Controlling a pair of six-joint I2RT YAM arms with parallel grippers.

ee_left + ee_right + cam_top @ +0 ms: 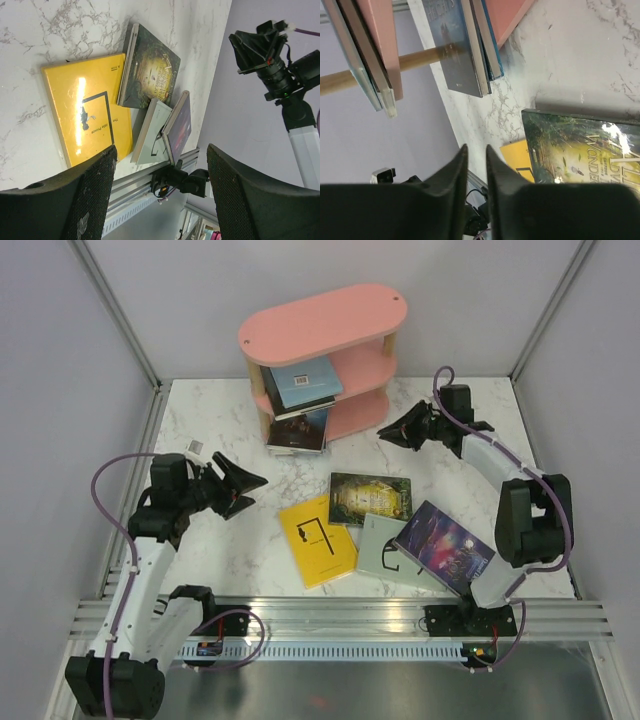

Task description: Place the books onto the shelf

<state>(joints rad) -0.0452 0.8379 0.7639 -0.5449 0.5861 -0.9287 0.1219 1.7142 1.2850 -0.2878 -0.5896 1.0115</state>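
Overhead, some books already sit on the shelf (322, 328); the yellow book (317, 540), green-gold book (370, 498), grey book (383, 552) and purple book (443, 543) lie on the worktop (200, 420).

From the left wrist, the left gripper (245, 483) gapes wide and empty towards the yellow book.

From the right wrist, the right gripper (397, 430) is narrowed to a slit and holds nothing, beside the shelf.

The step in hand looks like a fetch, which needs a grip on a thin, flat book's edge.
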